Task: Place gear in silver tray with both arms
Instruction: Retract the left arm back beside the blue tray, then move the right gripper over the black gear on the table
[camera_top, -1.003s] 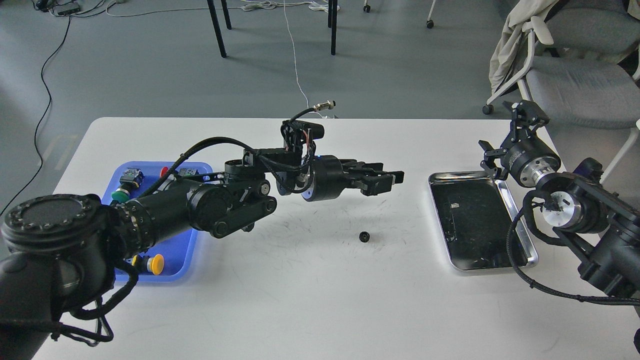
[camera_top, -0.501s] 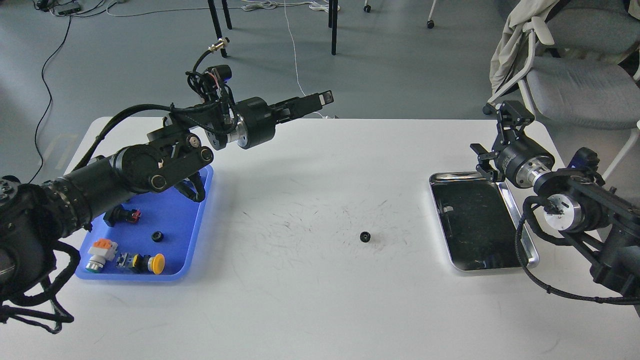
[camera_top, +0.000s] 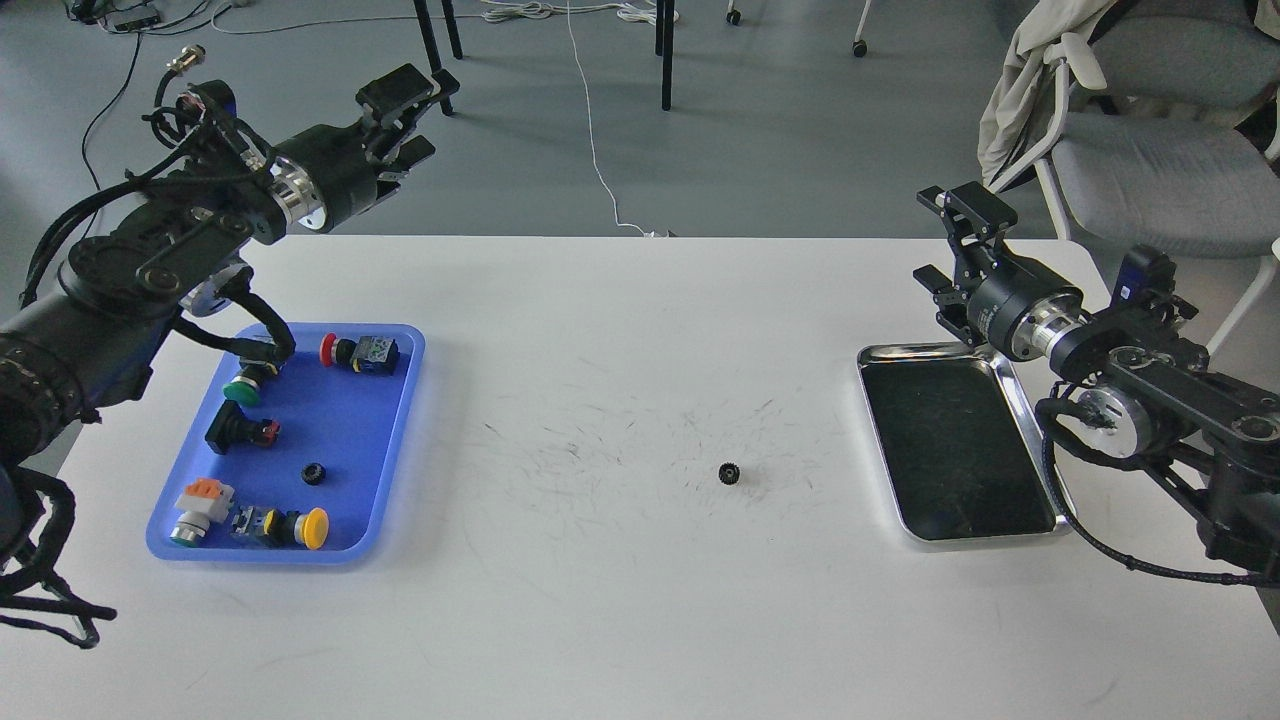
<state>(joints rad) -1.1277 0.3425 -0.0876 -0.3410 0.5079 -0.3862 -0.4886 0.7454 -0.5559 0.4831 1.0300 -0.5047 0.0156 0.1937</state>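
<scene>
A small black gear (camera_top: 729, 473) lies on the white table (camera_top: 620, 600), right of centre and left of the silver tray (camera_top: 1019, 404). The tray's dark mirror-like bottom holds nothing. My left gripper (camera_top: 418, 118) is raised high beyond the table's far left edge, open and empty, far from the gear. My right gripper (camera_top: 948, 243) hovers above the tray's far end, open and empty, pointing left and away from me. A second small black gear (camera_top: 314, 473) lies in the blue tray (camera_top: 400, 440).
The blue plastic tray at the left holds several push-buttons and switches, among them a yellow one (camera_top: 312, 528) and a red one (camera_top: 330, 350). A grey chair (camera_top: 1150, 170) with a draped cloth stands behind the table at the right. Cables lie on the floor.
My left arm has swung from over the table's middle up and back to the far left, uncovering the blue tray. My right gripper has shifted a little left and up. The gear has not moved.
</scene>
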